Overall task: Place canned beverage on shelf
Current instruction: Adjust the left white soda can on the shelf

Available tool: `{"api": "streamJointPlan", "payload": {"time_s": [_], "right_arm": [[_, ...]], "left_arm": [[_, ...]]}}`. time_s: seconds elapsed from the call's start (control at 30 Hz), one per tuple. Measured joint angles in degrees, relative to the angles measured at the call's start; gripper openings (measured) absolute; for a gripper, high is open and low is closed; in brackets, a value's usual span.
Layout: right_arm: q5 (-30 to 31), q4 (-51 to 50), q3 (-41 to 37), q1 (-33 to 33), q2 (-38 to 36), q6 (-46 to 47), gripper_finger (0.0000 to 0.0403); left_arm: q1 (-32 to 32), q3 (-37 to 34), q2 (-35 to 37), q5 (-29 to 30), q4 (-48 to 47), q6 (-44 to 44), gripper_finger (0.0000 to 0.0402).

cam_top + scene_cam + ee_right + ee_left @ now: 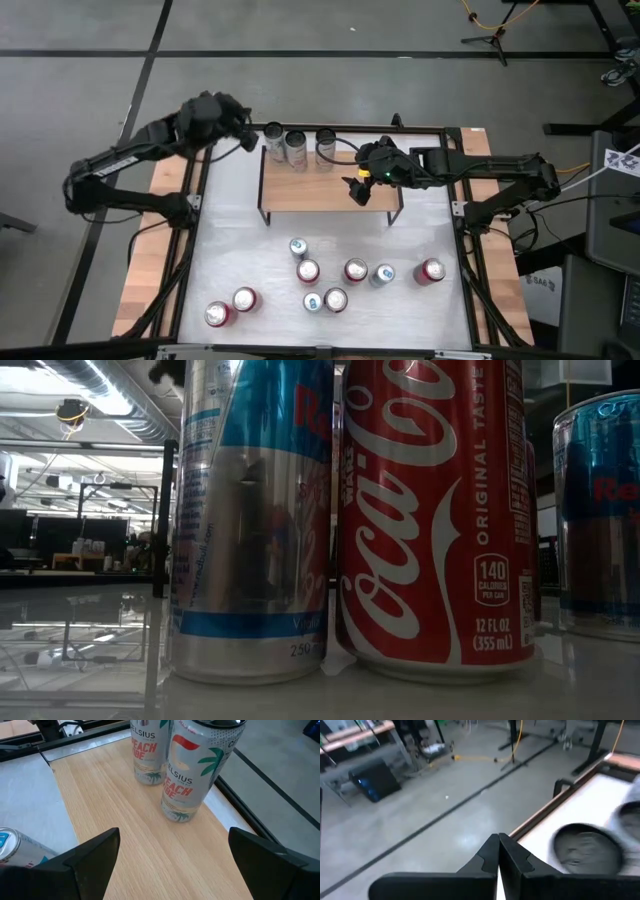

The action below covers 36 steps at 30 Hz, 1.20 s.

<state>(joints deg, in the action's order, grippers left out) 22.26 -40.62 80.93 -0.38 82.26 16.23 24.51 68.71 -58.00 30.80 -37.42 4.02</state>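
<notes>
Shelf (330, 190) stocked with three Celsius cans (298, 146) along its 12 o'clock edge.
Right pincer (357, 192) is held spread and empty over the plank; left pincer (498, 851) is clenched, moving near the shelf's back-left corner. Next can should be gripped mid-body from the desk (240, 250).

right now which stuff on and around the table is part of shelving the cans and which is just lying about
Part of the job:
- light wood plank shelf with black frame
- three tall silver cans on it
- red and blue cans on the white table
- open right gripper

Lying about:
- yellow cable on the floor
- black stand
</notes>
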Motion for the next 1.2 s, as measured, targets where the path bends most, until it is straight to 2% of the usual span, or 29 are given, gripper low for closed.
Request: {"api": "streamJointPlan", "payload": {"time_s": [0.1, 0.27, 0.57, 0.87, 1.2], "right_arm": [[-0.01, 0.01, 0.00, 0.00, 0.00, 0.00, 0.0365], [-0.02, 0.00, 0.00, 0.00, 0.00, 0.00, 0.0365], [-0.45, -0.02, 0.00, 0.00, 0.00, 0.00, 0.0365], [-0.45, -0.07, 0.00, 0.00, 0.00, 0.00, 0.0365], [-0.44, -0.09, 0.00, -0.01, 0.00, 0.00, 0.0365]], "left_arm": [[7.73, 0.00, -1.57, -7.95, 0.53, -2.22, 0.0000], [18.36, -0.02, -5.69, -24.34, 0.58, -5.08, 0.0000], [28.64, -0.07, -15.11, -48.62, 0.66, -9.37, 0.0000], [30.23, -0.07, -18.90, -60.37, 0.58, -13.65, 0.0000], [30.21, -0.07, -18.90, -64.73, -2.27, -13.87, 0.0000]]}}
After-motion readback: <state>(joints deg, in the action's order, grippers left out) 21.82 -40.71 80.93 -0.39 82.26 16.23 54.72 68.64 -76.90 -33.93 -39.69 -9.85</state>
